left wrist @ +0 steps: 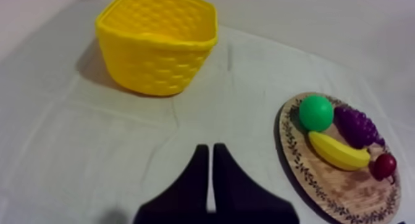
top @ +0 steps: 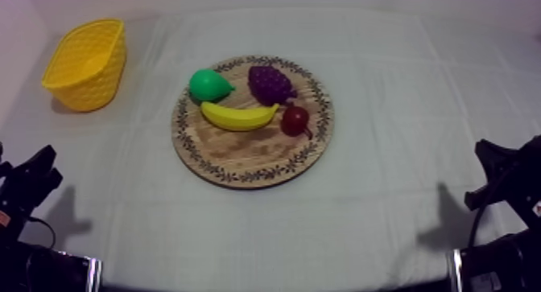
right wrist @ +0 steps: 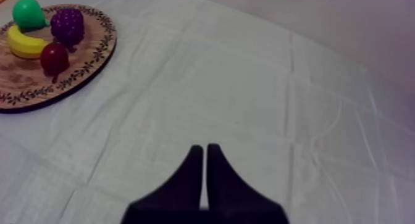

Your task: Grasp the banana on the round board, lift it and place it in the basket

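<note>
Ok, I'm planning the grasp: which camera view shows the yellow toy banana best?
The top view: from above, the yellow toy banana lies whole on the round wooden board. The left wrist view shows it whole but at a slant. In the right wrist view the small red fruit covers one end.

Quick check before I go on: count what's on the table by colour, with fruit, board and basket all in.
Yellow: 2, the banana and the basket
Green: 1, the pear
Purple: 1, the bunch of grapes
Red: 1, the small red fruit
Wood brown: 1, the board
Total: 6
</note>
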